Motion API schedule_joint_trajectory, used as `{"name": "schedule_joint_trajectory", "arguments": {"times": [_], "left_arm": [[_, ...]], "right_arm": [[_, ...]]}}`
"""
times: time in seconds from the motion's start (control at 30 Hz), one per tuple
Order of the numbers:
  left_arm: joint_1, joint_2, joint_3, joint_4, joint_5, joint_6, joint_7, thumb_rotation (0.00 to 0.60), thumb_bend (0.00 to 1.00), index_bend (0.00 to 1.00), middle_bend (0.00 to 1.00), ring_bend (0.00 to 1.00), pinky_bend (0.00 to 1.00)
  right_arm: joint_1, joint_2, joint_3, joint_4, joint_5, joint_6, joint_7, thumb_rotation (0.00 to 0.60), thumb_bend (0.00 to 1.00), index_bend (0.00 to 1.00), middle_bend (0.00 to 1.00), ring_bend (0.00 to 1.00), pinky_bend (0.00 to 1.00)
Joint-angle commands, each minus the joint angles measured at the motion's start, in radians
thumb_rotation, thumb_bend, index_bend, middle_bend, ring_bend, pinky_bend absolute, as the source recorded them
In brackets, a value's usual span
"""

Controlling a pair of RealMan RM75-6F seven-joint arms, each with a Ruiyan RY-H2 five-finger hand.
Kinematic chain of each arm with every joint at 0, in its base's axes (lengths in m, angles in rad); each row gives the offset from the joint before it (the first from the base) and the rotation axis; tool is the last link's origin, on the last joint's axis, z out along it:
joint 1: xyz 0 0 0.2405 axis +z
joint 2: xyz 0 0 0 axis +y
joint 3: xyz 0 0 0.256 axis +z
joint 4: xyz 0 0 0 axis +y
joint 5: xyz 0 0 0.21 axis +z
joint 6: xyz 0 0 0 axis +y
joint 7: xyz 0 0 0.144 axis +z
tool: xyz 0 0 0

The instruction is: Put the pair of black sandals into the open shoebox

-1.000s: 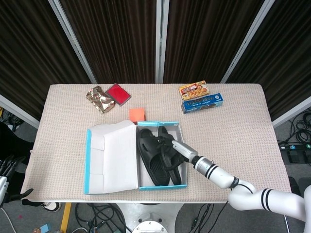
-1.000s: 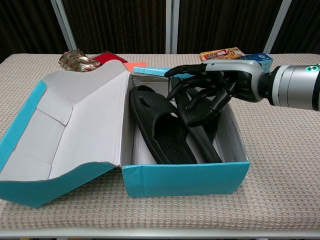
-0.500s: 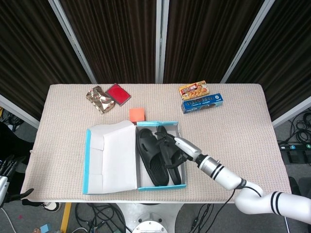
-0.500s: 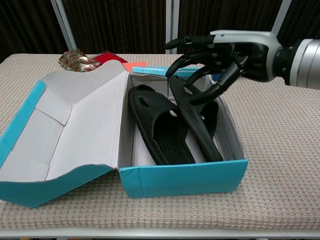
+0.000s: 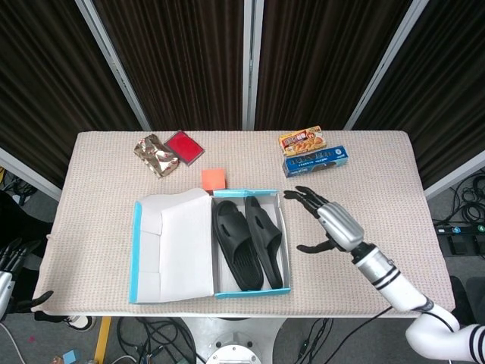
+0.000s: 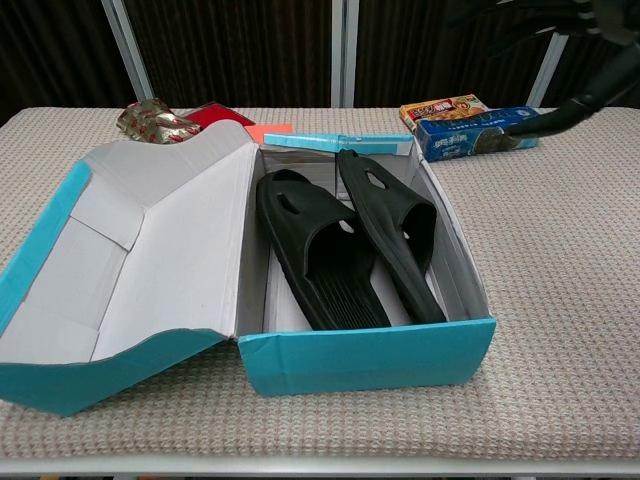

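since 1 s ago the right hand [image 5: 332,224] has lifted out of the shoebox [image 5: 250,293] and now hangs beside it, fingers spread, holding nothing; both sandals [image 6: 345,250] lie inside, the right 1 tilted against the wall. left hand [image 5: 9,262] sits at the frame edge, state unclear. risk looks small: that leaning sandal could block the lid [image 6: 150,250]

Foil packet [image 5: 154,155], red pouch [image 5: 184,145], orange card [image 5: 214,178], two food boxes [image 5: 314,161].
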State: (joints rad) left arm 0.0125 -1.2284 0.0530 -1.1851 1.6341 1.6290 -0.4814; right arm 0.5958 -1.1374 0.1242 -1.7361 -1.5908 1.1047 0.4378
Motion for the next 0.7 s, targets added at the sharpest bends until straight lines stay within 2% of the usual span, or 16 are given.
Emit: {"name": "schedule_joint_trajectory", "arguments": {"times": [0.03,0.13,0.23,0.33,0.53,0.7], "left_arm": [[-0.001,0.002,-0.001,-0.005,0.001,0.001,0.008,0.600,0.07,0.11,0.14,0.00,0.11],[0.000,0.004,-0.003,-0.016,0.000,0.006,0.022,0.600,0.07,0.11,0.14,0.00,0.11],[0.003,0.008,-0.005,-0.028,-0.002,0.009,0.040,0.600,0.07,0.11,0.14,0.00,0.11],[0.003,0.013,-0.006,-0.040,-0.003,0.011,0.065,0.600,0.07,0.11,0.14,0.00,0.11],[0.001,0.005,-0.015,-0.046,-0.006,0.012,0.137,0.600,0.07,0.11,0.14,0.00,0.11],[-0.001,-0.002,-0.019,-0.045,-0.011,0.007,0.166,0.600,0.07,0.11,0.14,0.00,0.11]], "right_arm": [[-0.229,0.045,-0.097,0.047,-0.047,0.268,-0.409,0.600,0.00,0.04,0.10,0.00,0.12],[-0.324,0.044,-0.154,0.076,-0.042,0.338,-0.488,0.600,0.00,0.01,0.07,0.00,0.08],[-0.411,0.028,-0.195,0.123,-0.049,0.419,-0.516,0.600,0.00,0.00,0.05,0.00,0.06],[-0.483,-0.007,-0.216,0.191,-0.052,0.492,-0.553,0.600,0.00,0.00,0.04,0.00,0.04],[-0.564,-0.096,-0.231,0.302,-0.041,0.538,-0.588,0.600,0.00,0.00,0.02,0.00,0.02],[-0.567,-0.129,-0.219,0.355,-0.012,0.494,-0.526,0.600,0.00,0.00,0.01,0.00,0.01]]}}
